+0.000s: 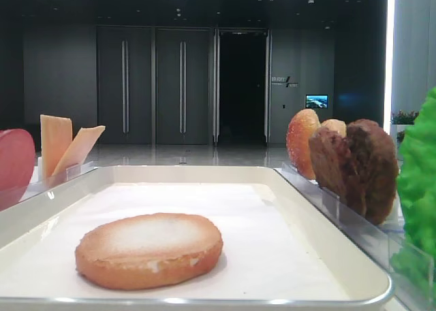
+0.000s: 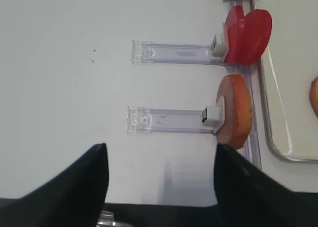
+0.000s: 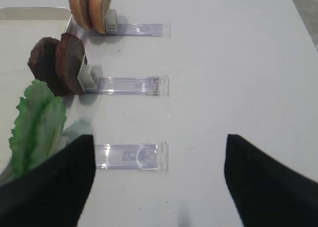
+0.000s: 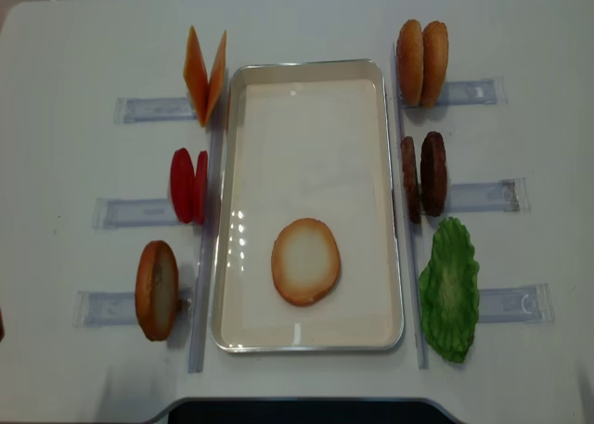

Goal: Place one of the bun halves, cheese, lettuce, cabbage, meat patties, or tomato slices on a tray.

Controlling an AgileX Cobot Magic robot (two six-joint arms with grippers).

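Note:
A flat bun half (image 4: 305,261) with a pale toasted face lies on the cream tray (image 4: 306,136), near its front end and free of both grippers. My left gripper (image 2: 159,162) is open over bare table, left of a standing bun half (image 2: 233,110) and the tomato slices (image 2: 248,36). My right gripper (image 3: 159,147) is open too, hovering beside the lettuce (image 3: 37,125) and meat patties (image 3: 57,63). Cheese (image 4: 205,74) stands at the tray's far left corner. No separate cabbage is in view.
Clear plastic rack strips (image 4: 135,211) flank the tray on both sides. Two domed bun halves (image 4: 422,62) stand in the far right rack. The white table (image 4: 74,53) ends at a dark front edge (image 4: 297,410).

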